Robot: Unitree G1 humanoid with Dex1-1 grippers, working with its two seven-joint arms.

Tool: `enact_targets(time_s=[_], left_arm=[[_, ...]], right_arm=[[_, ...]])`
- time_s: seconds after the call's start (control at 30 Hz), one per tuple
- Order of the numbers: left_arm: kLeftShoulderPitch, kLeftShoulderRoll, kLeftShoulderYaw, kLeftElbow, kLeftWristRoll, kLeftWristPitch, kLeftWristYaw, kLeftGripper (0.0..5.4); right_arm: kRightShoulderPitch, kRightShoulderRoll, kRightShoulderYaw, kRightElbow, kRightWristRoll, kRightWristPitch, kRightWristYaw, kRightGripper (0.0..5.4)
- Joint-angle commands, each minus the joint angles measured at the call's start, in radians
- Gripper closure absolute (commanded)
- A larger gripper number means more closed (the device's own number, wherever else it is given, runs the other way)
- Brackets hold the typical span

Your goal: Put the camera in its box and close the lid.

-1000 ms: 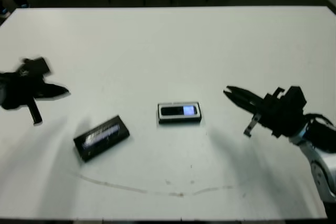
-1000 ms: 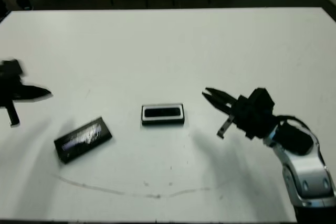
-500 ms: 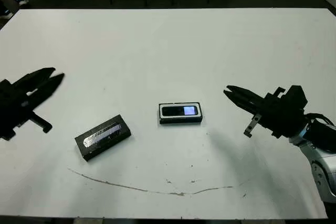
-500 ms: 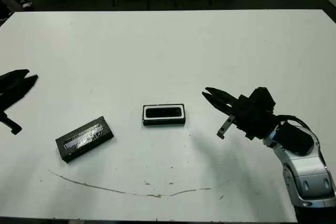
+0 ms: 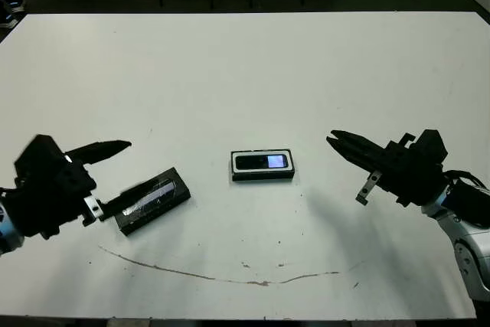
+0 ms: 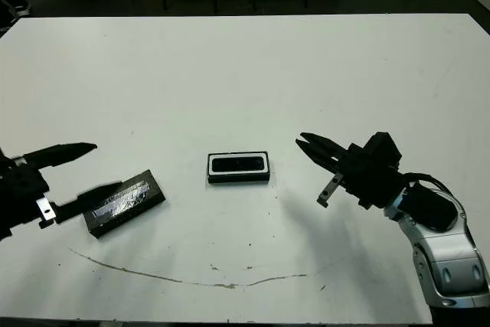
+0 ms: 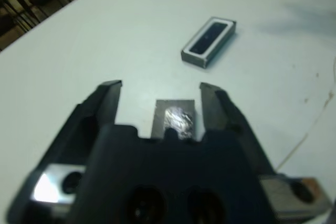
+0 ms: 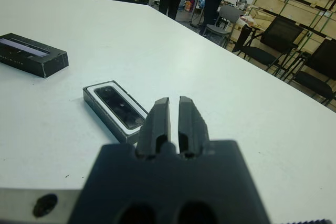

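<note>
Between the spread fingers of the left gripper [image 7: 160, 90] lay the lid [image 5: 149, 200], not yet touched. Just beyond it, toward the right gripper [image 5: 341, 143], the camera [image 5: 262, 161] was seen already seated in the box [image 5: 262, 174]. The right gripper's fingers were held together, empty, near the box. The lid pickup was judged to be the step in hand; closing on its sides would be called for next.

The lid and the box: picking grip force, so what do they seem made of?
The flat black rectangular lid looks like matte card or thin plastic; its silvery patch glints like foil print. The shallow black-rimmed box has a white lining, likely card or foam, and holds the slim black glossy camera, probably plastic.
</note>
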Motion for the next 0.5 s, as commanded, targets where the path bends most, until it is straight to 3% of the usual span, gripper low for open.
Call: enact_targets(time_s=[0.03,0.17,0.5], left_arm=[[0.012,0.017,-0.038,0.041,0.013,0.007,-0.012,0.73],[0.008,0.025,-0.057,0.09,0.032,-0.023,-0.03,0.01],[-0.025,0.039,-0.143,0.189,0.082,-0.097,-0.083,0.01]], right_arm=[[0.014,-0.009,0.002,-0.004,-0.005,0.022,-0.008,5.4],[0.019,-0.01,0.002,-0.012,-0.001,0.035,-0.01,5.4],[0.019,-0.005,0.002,0.001,0.01,0.032,0.0,5.4]])
